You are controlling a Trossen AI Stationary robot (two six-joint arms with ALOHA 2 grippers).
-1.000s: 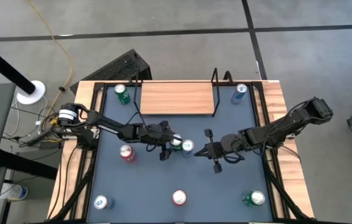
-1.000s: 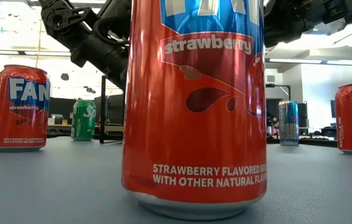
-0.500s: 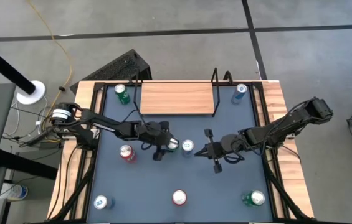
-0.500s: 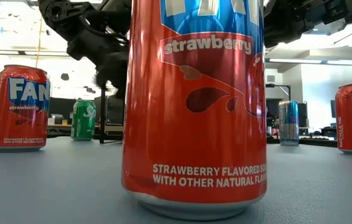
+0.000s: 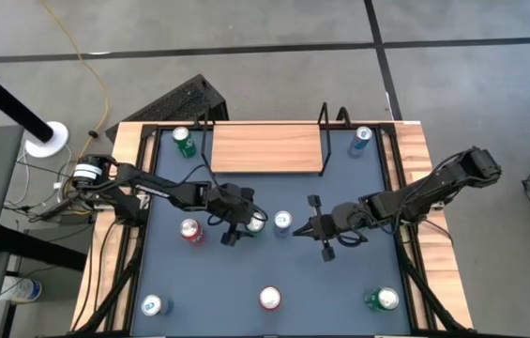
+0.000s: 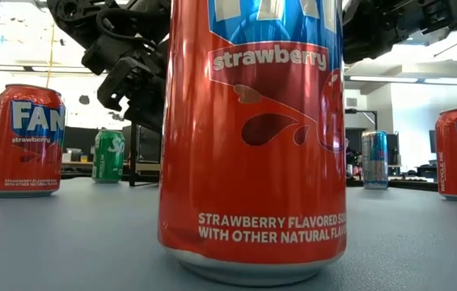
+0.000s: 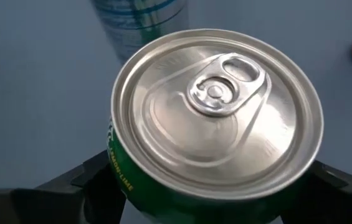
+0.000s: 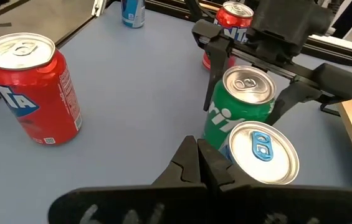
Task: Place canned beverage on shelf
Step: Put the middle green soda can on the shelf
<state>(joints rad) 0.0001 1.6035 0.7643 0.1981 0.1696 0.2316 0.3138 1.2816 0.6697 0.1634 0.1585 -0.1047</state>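
Green can (image 8: 241, 99) between left tool (image 5: 242, 225) fingers — mid-table; shelf (image 5: 266, 148) well apart

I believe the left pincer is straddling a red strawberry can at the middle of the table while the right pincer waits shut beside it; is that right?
Not quite: the can between the left pincer's fingers is the green can, not a red one, as the right wrist view shows. The rest stands: it is at the middle of the table, and the right pincer waits shut beside it.
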